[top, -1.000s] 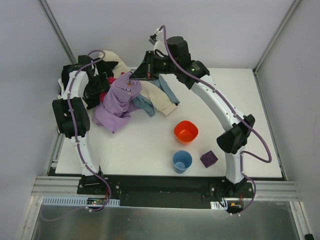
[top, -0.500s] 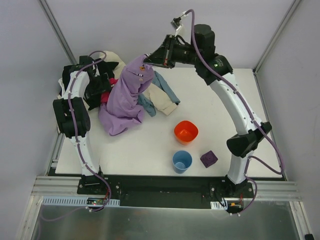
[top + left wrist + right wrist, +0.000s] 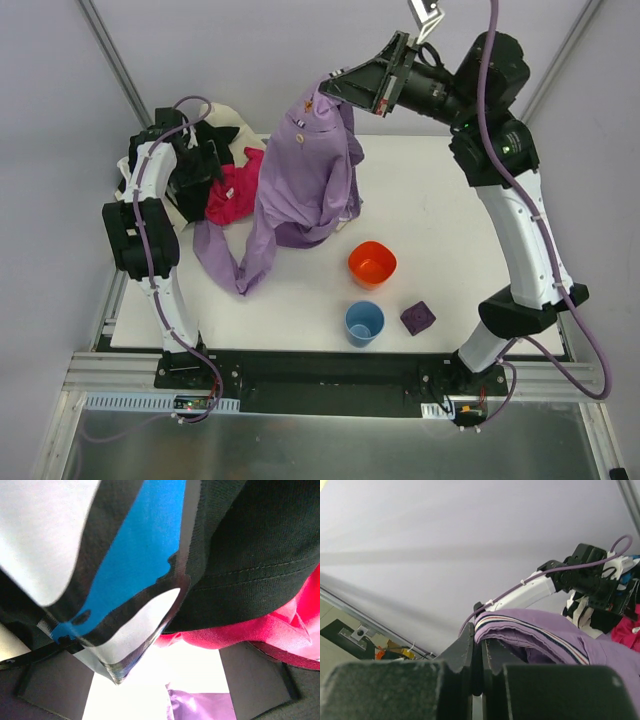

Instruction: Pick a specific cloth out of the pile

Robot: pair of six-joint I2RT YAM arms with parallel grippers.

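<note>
My right gripper (image 3: 327,93) is shut on the collar end of the lavender cloth (image 3: 305,185) and holds it high above the table. The cloth hangs down long; its lower end (image 3: 240,268) trails on the table. In the right wrist view the fingers (image 3: 470,650) pinch the striped collar of the cloth (image 3: 545,635). The pile (image 3: 215,135) of black, cream and white garments lies at the back left, with a magenta cloth (image 3: 232,195) at its near edge. My left gripper (image 3: 203,165) rests in the pile, jaws open, with patterned black, blue and white fabric (image 3: 125,565) close above it.
An orange bowl (image 3: 372,264), a blue cup (image 3: 364,323) and a small dark-purple block (image 3: 417,317) stand near the table's front middle. The hanging cloth ends just left of the bowl. The white table (image 3: 470,220) has walls behind and at both sides.
My right gripper has risen and moved right with the lavender cloth, lifting most of it off the pile. The magenta cloth is now uncovered. The left arm has barely moved.
</note>
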